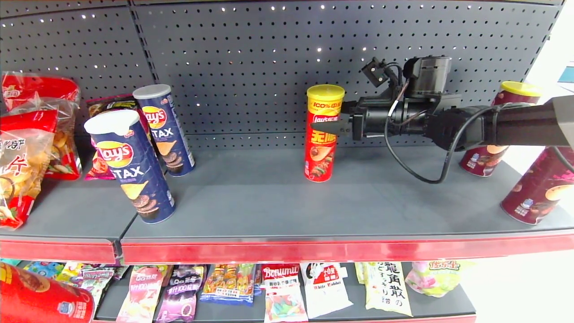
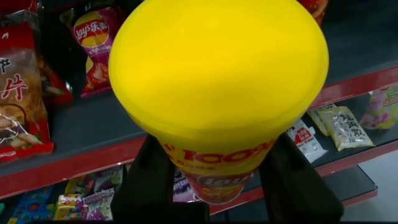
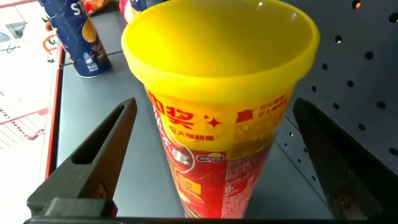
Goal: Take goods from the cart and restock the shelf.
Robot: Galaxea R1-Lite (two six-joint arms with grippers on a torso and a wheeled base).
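Grasping of red can (image 1: 321, 134) on the shelf (image 1: 251, 202), right claw (image 1: 332, 127) closing on it.
The red can stands upright mid-shelf, near the pegboard (image 1: 251, 58). The right claw's fingers straddle it with a gap on each side, about to grip it. This step is not done yet, and next comes closing the fingers on the can. The left claw (image 2: 217, 155) is clenched on a second can (image 2: 217, 68), likely the next to be shelved.

We see the shelf can (image 1: 322, 134) red with a yellow lid and yellow lettering; the gripped can (image 2: 217, 93) matches it (its lid a plain yellow). Both blue cans (image 1: 130, 166) carry yellow-and-red logos under pale lids. The maroon cans (image 1: 536, 188) are dark, one yellow-lidded. The shelf (image 1: 269, 202) is grey with a red edge, the pegboard (image 1: 246, 67) dark grey, dotted with holes.
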